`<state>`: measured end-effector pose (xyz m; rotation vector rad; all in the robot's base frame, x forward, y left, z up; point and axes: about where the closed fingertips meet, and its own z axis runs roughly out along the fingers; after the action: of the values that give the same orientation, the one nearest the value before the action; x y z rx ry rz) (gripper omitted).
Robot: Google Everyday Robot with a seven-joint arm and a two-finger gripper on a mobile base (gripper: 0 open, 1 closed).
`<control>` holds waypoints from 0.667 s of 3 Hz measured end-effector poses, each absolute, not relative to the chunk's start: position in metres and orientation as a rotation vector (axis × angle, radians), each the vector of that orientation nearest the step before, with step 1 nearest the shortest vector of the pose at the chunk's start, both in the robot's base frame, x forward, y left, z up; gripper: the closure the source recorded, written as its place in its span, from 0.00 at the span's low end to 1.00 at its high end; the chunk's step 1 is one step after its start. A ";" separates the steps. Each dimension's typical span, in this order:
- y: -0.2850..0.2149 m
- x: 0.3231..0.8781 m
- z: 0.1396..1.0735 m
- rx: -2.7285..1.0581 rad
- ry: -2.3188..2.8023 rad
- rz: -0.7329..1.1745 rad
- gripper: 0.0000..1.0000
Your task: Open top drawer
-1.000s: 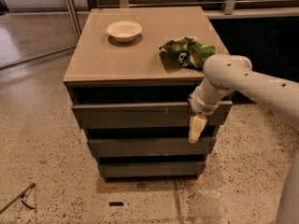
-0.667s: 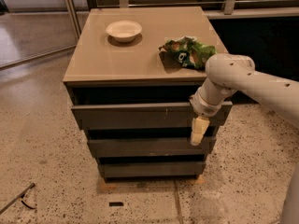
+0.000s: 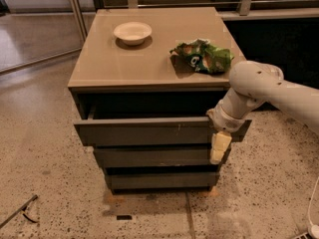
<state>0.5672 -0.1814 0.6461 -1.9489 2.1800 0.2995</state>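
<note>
The top drawer [image 3: 149, 131] is a dark grey, handleless flat front with small pale scratch marks right of centre. It stands pulled out a short way from the cabinet, with a dark gap showing behind its upper edge. My gripper [image 3: 219, 146] hangs from the white arm at the drawer front's right end, its cream fingers [image 3: 220, 144] pointing down over the front.
A white bowl [image 3: 132, 32] and a crumpled green chip bag [image 3: 203, 57] lie on the beige cabinet top [image 3: 124, 63]. Two narrower grey drawer fronts [image 3: 154, 157] sit below. A thin dark tool [image 3: 17, 212] lies on the speckled floor at the left.
The top drawer has come out further toward the camera. My gripper has moved with it, slightly right and down.
</note>
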 end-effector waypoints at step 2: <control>-0.185 0.485 0.670 -1.944 2.208 0.449 0.00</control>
<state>0.4845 -0.1851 0.6696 -1.9440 2.2083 0.4493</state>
